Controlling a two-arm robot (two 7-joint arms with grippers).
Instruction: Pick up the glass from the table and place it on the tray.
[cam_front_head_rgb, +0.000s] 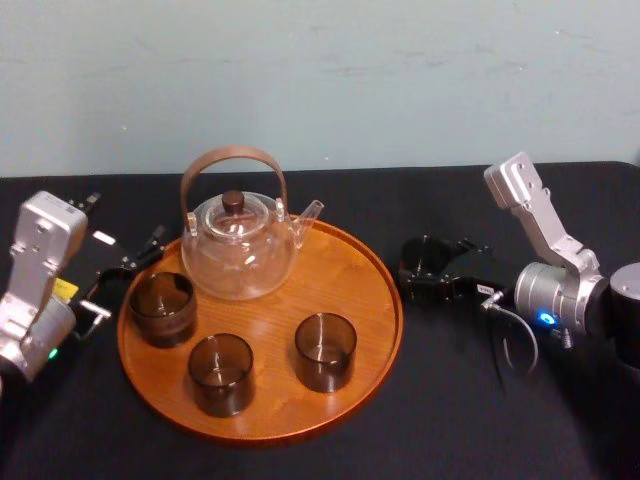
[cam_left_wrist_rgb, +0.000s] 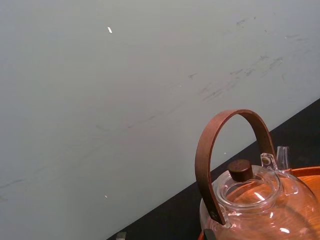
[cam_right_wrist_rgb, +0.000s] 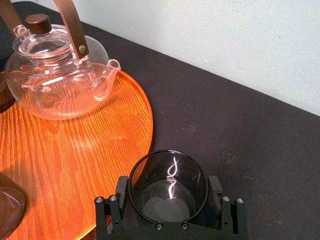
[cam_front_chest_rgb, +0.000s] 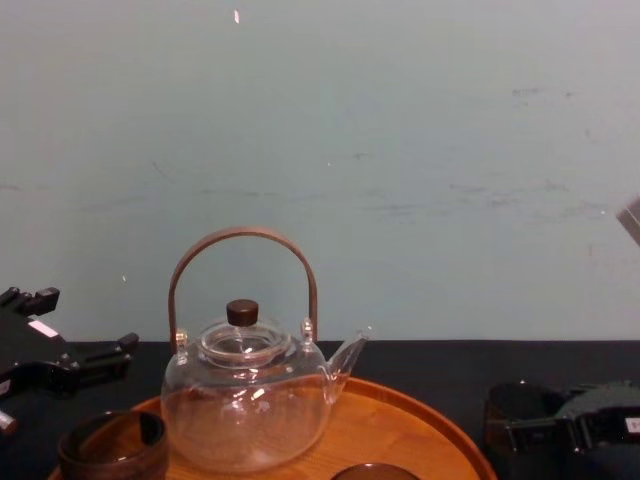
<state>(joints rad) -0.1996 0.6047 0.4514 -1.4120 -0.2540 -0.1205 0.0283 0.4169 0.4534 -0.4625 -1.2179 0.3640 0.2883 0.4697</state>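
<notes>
We see the left claw (cam_front_head_rgb: 128, 272) low over the table (cam_front_head_rgb: 450, 420), its fingers spread with nothing between them. Just to this claw's right lies the tray (cam_front_head_rgb: 345, 275), whose rim passes close by the claw's tips. A first tumbler (cam_front_head_rgb: 162, 308) of dark glass stands on the tray just beside those tips, though we cannot tell whether anything touches it. Beyond the claw and to its right, the clear teapot (cam_front_head_rgb: 238, 250) sits on the tray's far side with its brown handle upright. Farther right of the left claw, a second tumbler (cam_front_head_rgb: 221, 373) and a third tumbler (cam_front_head_rgb: 325, 350) stand on the tray's near half, apart from each other.

The right claw (cam_front_head_rgb: 425, 268) reaches in from the right and has the glass (cam_right_wrist_rgb: 167, 185) upright between its two open black fingers. The glass is off the tray, on the bare table. The tray's rim runs just to this claw's left, with a narrow strip of table between them.
</notes>
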